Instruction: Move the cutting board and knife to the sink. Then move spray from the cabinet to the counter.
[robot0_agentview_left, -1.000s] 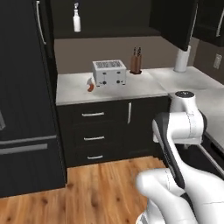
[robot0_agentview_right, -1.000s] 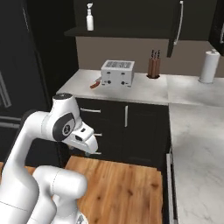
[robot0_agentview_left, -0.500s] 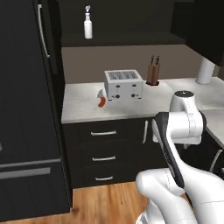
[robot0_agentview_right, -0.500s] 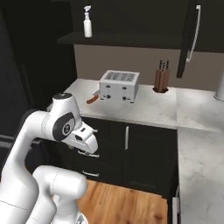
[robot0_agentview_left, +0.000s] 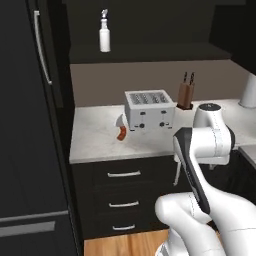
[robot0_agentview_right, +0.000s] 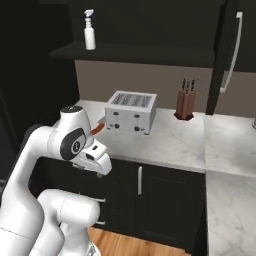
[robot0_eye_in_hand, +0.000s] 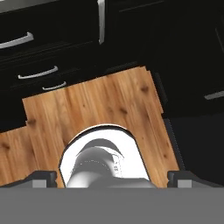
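The knife lies on the marble counter just left of the toaster, its orange-red handle pointing to the front edge. High on the dark shelf of the black cabinet stands the white spray. My gripper hangs low in front of the drawers, pointing at the floor, open, with nothing between its fingertips. The cutting board and the sink are out of view.
A silver toaster and a brown knife block with three black-handled knives stand on the counter. A paper towel roll is at the far right. Dark drawers sit below, with wood floor under the hand.
The whole picture has shifted and grown: the base has driven closer to the counter and cabinet. The arm keeps its pose and the gripper stays open.
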